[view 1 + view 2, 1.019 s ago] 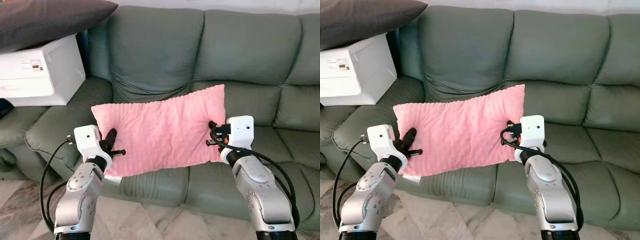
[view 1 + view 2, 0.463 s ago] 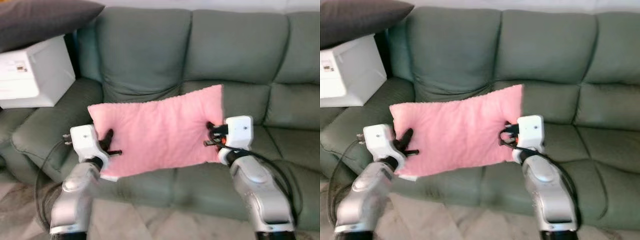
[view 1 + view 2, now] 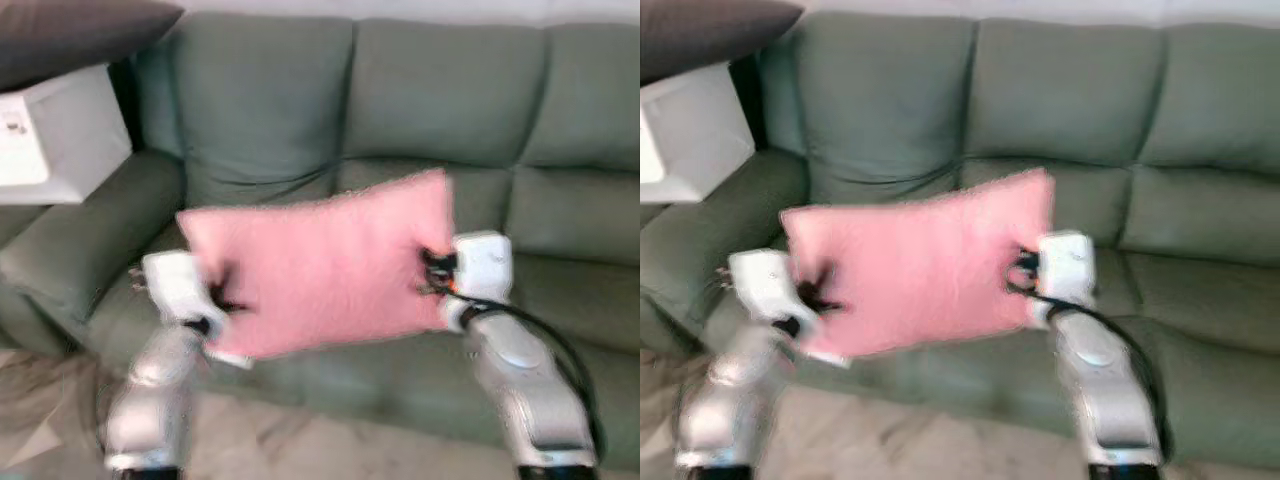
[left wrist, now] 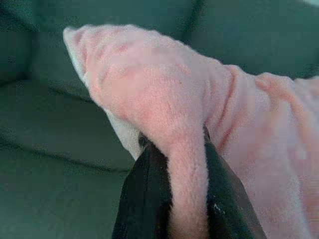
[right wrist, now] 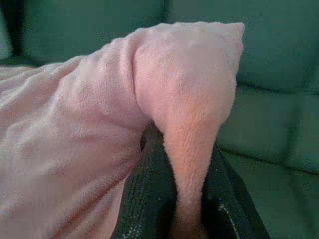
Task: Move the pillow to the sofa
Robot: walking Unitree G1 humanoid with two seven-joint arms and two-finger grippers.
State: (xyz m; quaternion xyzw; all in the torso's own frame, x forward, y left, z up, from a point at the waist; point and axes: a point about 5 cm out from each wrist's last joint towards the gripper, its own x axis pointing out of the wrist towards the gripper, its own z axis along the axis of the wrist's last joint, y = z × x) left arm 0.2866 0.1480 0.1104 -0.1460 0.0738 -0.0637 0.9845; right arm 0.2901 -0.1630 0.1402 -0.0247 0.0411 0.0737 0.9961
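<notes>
A pink fluffy pillow [image 3: 320, 265] hangs in the air in front of a green sofa [image 3: 440, 110], held flat between my two arms. My left gripper [image 3: 222, 300] is shut on the pillow's left edge, and in the left wrist view the pink fabric [image 4: 184, 164] is pinched between the black fingers [image 4: 144, 199]. My right gripper [image 3: 430, 275] is shut on the right edge, with a fold of pillow [image 5: 189, 144] squeezed between its fingers [image 5: 149, 199]. The head views are blurred.
A white box [image 3: 60, 135] sits on the sofa's left end with a dark grey cushion [image 3: 70, 35] on top. The sofa seat [image 3: 560, 290] lies behind and below the pillow. Marble floor [image 3: 300, 440] runs in front of the sofa.
The view has shifted and blurred, so the camera is moving. The sofa looks shifted left. Both grippers keep their hold on the pillow, which sits at about the same height in view.
</notes>
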